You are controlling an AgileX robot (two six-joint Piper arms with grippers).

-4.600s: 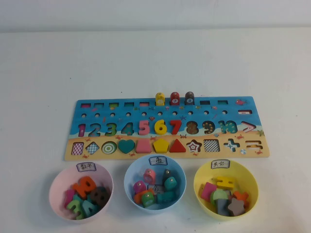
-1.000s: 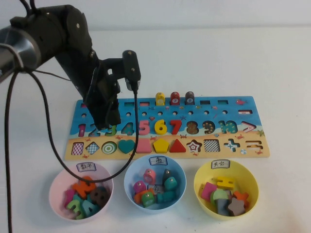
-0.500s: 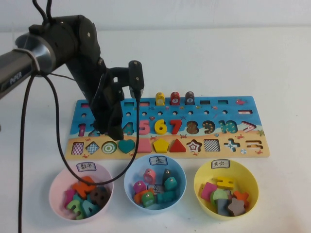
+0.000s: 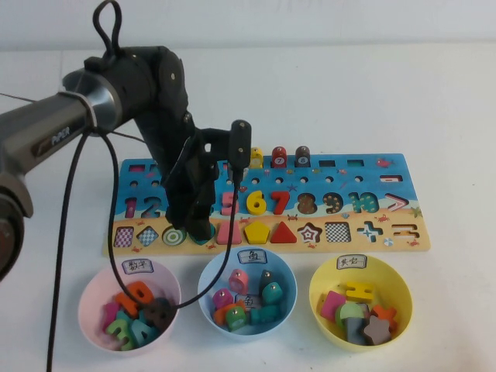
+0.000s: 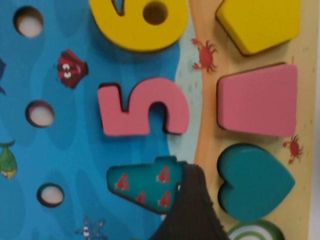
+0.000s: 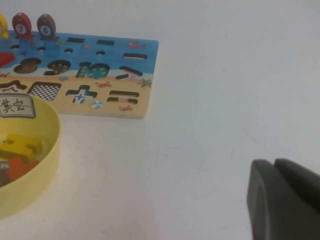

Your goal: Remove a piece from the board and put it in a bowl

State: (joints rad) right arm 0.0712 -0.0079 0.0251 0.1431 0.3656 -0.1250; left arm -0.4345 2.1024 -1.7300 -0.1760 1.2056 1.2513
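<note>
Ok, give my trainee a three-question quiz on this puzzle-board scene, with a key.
1. True or false: the teal heart still sits in its slot on the board.
2. Which gripper is over the board? A) left gripper B) right gripper
3. Fill in: in the high view, the bowl nearest the board's plus-shaped slot is the ____ bowl.

Key: 1 true. 2 A; the right gripper is parked off the board, over bare table to the right. 3 yellow.
</note>
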